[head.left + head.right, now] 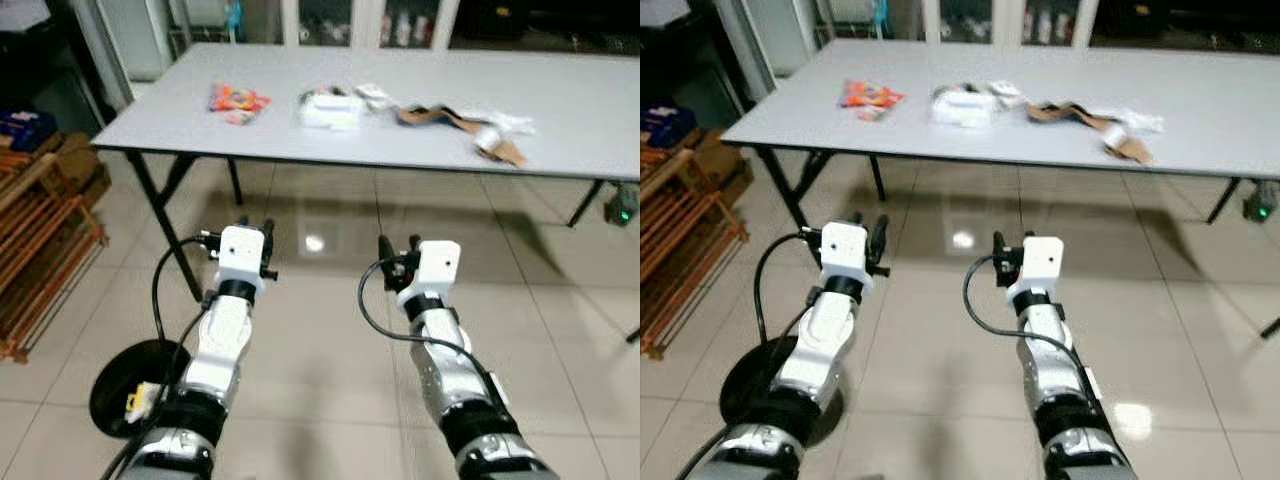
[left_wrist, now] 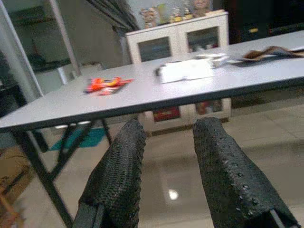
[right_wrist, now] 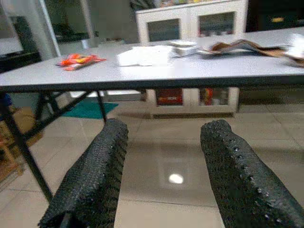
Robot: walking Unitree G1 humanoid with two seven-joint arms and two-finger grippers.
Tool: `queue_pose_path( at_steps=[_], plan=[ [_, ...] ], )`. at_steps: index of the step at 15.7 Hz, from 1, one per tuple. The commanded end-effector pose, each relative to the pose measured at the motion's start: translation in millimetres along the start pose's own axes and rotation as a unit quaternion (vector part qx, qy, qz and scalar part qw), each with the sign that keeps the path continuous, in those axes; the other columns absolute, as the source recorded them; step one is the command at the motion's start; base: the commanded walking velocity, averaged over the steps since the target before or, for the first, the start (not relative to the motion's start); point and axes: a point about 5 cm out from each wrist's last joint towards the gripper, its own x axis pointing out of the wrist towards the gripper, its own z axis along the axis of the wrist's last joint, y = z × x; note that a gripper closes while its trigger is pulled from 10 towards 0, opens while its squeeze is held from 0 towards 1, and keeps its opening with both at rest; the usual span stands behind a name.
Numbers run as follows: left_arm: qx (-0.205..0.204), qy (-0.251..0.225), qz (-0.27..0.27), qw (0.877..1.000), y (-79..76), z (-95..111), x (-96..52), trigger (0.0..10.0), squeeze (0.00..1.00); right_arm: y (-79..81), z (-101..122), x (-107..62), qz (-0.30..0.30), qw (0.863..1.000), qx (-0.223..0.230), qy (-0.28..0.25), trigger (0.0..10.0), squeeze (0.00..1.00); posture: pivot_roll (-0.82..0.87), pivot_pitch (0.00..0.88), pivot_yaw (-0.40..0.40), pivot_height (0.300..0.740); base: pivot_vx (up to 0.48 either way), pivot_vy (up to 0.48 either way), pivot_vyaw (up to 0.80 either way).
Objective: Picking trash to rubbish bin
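Trash lies on a grey table ahead: an orange-red wrapper, white crumpled packaging, a brown strip of paper and a white-brown scrap. A black rubbish bin with a yellow-white item inside stands on the floor at my lower left. My left gripper and right gripper are both held out before the table's near edge, a little higher than its top. Both are open with nothing between the fingers. The wrapper and packaging show past the fingers in the wrist views.
Black folding table legs stand ahead on the left. A wooden rack and a cardboard box line the left wall. White cabinets stand behind the table. Glossy tiled floor lies between me and the table.
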Motion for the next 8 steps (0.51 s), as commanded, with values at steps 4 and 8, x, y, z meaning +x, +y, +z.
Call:
queue_pose_path(
  at_steps=[4, 8],
  plan=[
    [-0.007, -0.009, -0.009, 1.000, -2.3, 4.0, 1.9, 10.0, 0.00, 0.4, 2.0, 2.1, 0.000, 1.000, 0.006, -0.001, 10.0, 0.00, -0.01, 0.027, 0.032, 0.740, 0.000, 0.000, 0.00],
    [-0.011, -0.006, -0.005, 1.000, -1.5, 3.6, 2.2, 10.0, 0.00, 2.6, 2.5, 2.1, 0.006, 1.000, 0.010, -0.004, 10.0, 0.00, -0.01, 0.019, 0.033, 0.740, 0.000, 0.000, 0.00]
  ],
)
